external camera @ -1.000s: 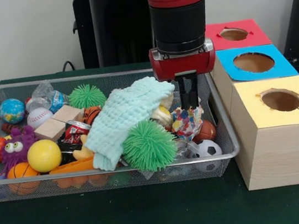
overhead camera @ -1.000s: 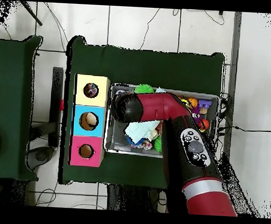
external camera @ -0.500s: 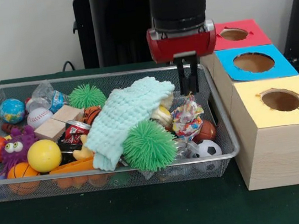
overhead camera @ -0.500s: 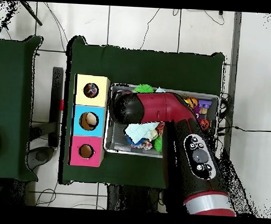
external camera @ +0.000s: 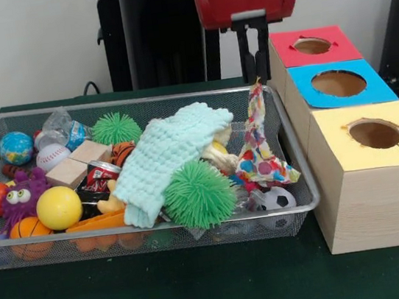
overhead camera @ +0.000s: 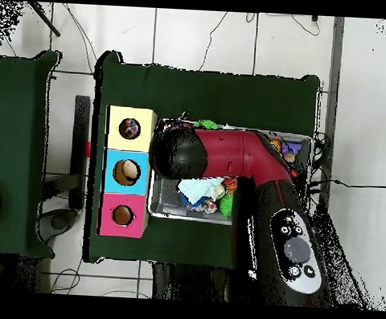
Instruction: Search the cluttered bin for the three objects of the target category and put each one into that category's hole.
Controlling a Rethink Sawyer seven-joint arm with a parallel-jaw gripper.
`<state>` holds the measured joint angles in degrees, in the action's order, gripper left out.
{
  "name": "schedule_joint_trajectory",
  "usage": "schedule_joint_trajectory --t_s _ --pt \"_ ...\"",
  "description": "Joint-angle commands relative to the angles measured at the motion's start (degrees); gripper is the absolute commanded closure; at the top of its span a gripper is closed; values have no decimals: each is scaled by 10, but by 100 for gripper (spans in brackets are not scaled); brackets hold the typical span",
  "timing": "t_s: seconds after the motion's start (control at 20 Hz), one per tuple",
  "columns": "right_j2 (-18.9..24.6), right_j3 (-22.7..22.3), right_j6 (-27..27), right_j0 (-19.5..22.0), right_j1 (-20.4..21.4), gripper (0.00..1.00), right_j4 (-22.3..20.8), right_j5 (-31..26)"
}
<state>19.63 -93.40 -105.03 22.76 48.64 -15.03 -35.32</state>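
Observation:
My gripper [external camera: 256, 74] hangs high over the right end of the wire bin [external camera: 152, 232], shut on the top corner of a colourful patterned cloth [external camera: 261, 148]. The cloth hangs stretched below the fingers, and its lower end rests on the toys by the bin's right wall. Right of the bin stand three boxes with holes: red [external camera: 311, 45], blue [external camera: 338, 83] and yellow [external camera: 375, 134]. From overhead, the red arm [overhead camera: 229, 152] covers the gripper and most of the bin beside the yellow box [overhead camera: 130, 129].
The bin holds a mint knitted cloth [external camera: 170, 153], two green spiky balls [external camera: 199, 194], a yellow ball [external camera: 59, 207], a purple monster toy [external camera: 21, 195], a baseball [external camera: 52, 155], a soccer ball [external camera: 276, 200] and wooden blocks [external camera: 79, 163]. A black stand rises behind.
The gripper has risen from the pile and shifted slightly toward the boxes, pulling the patterned cloth up until it hangs stretched out.

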Motion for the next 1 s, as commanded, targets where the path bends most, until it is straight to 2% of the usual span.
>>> schedule_joint_trajectory --t_s 0.05,0.15,0.4,0.75,1.0 --pt "7 -68 -16 2 42 100 29 -72" --pt "4 -74 -21 -2 56 100 39 -84" --pt "0 -83 -26 -5 57 100 43 -71" --pt "-6 -100 -24 -9 94 100 60 -94" --pt "-4 -102 -18 -7 105 100 68 -108"
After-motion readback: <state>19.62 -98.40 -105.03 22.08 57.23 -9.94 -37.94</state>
